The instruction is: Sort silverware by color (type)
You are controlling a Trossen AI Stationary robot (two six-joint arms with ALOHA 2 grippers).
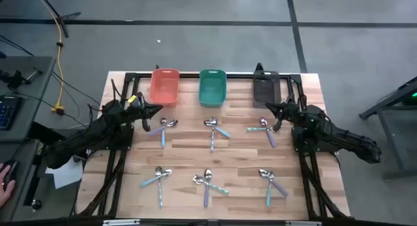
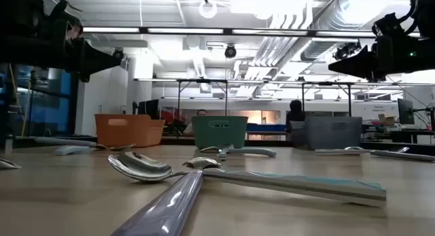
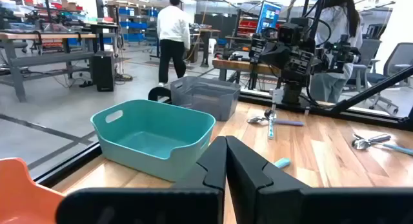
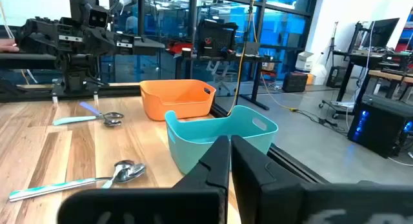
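Observation:
The silverware lies in six small heaps of spoons on the wooden table (image 1: 189, 151): three in a far row (image 1: 163, 128) (image 1: 214, 128) (image 1: 264, 129) and three in a near row (image 1: 158, 179) (image 1: 207, 182) (image 1: 270, 182). Their handles are purple, teal-green or light blue. My left gripper (image 1: 156, 110) hovers shut above the far-left heap, pointing toward the table's right. My right gripper (image 1: 267, 107) hovers shut above the far-right heap, pointing left. In the wrist views both fingertip pairs (image 3: 226, 166) (image 4: 230, 162) are closed with nothing between them.
Three bins stand in a row at the table's far edge: orange (image 1: 164, 86), teal (image 1: 212, 86) and dark grey (image 1: 266, 89). In the low view, two spoons (image 2: 204, 178) lie crossed close to the near edge. People stand in the room beyond the table (image 3: 173, 30).

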